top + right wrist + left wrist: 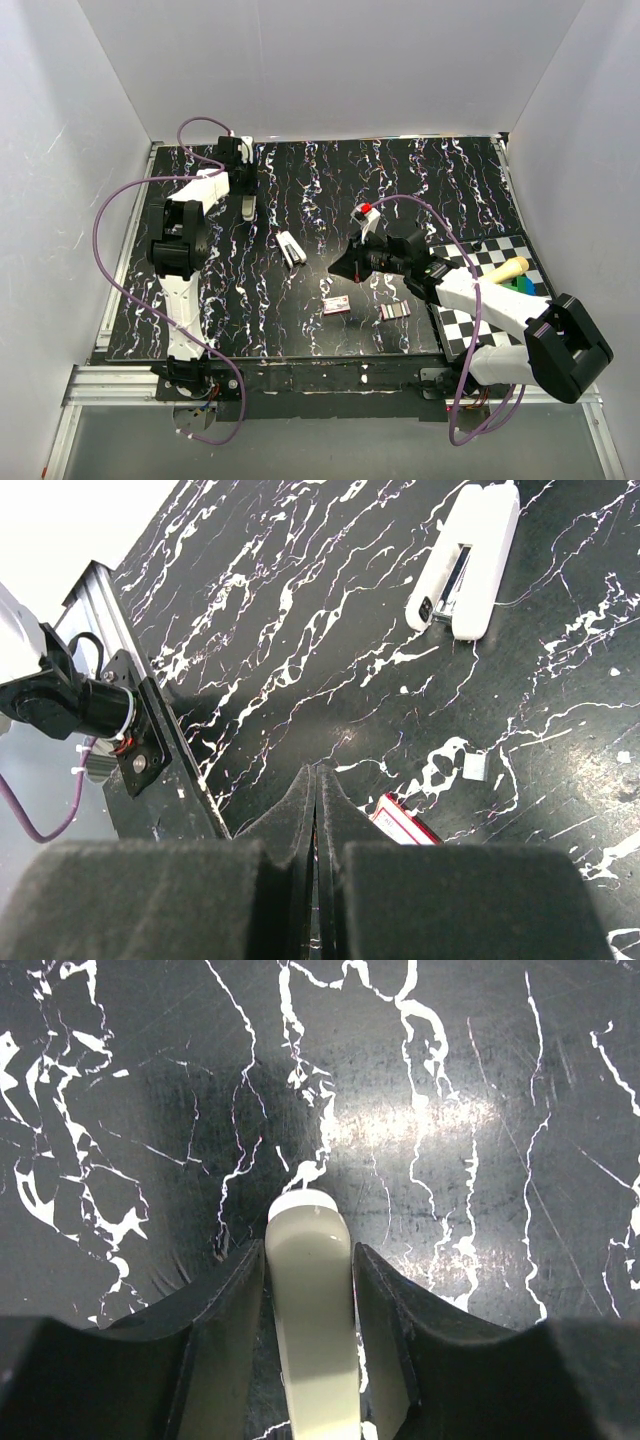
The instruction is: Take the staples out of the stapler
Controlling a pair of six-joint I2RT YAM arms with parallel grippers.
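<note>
Seen from above, a white stapler (291, 249) lies mid-table, at nine o'clock from the right gripper (350, 265), which is pinched shut and empty, while at eleven o'clock the left gripper (245, 198) straddles a pale bar (312, 1360), grip unclear.

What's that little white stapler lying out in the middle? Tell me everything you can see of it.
The stapler is a slim, white, plastic-looking bar with rounded ends. It lies flat on the black, white-veined tabletop, near its middle. Along one side a metal-looking channel shows, ending in a small dark block. Only the tabletop touches it; whether staples remain inside cannot be told.
</note>
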